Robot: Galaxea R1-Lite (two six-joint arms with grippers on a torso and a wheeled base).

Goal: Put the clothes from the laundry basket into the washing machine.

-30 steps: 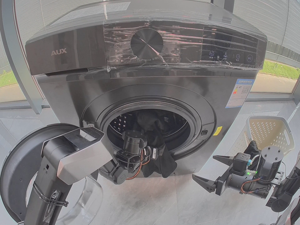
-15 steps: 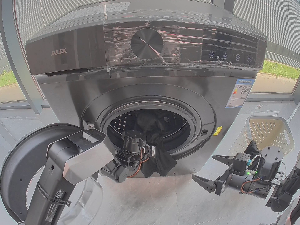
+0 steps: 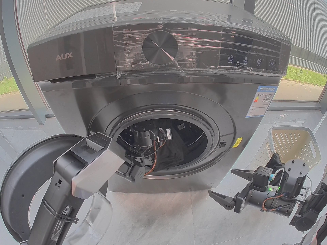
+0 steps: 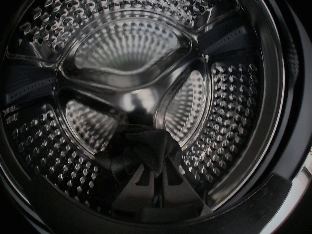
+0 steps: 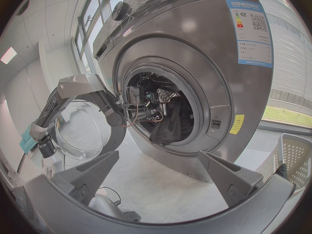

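The left claw (image 4: 156, 169) is clamped on a bunched fold of a black garment (image 4: 143, 148), its two fingers pinched together under the knot of cloth. It is past the door opening of the washing machine (image 3: 160, 85) and points at the back wall of the perforated steel drum (image 4: 130, 49). That depth looks deliberate: the cloth released here should fall onto the drum floor, not onto the sill.

Out from the grip, the garment trails back towards the front. In the right wrist view it hangs from the claw down to the lower rim of the opening (image 5: 169, 142) and seems to rest on that rim. The tail probably needs pushing further in before the grip opens, or it may slide back out.

The round glass door (image 3: 20, 174) is swung wide to the machine's left, beside the left arm, leaving the opening free.

The right claw (image 3: 221, 181) hangs low in front of the machine's right lower corner, fingers spread wide and holding nothing. It is just beside the cream laundry basket (image 3: 294, 130), which stands on the floor at the machine's right. That likely keeps it ready for the next pick. A dark piece of clothing (image 3: 274, 162) shows at the basket's near edge, so the task is not finished.
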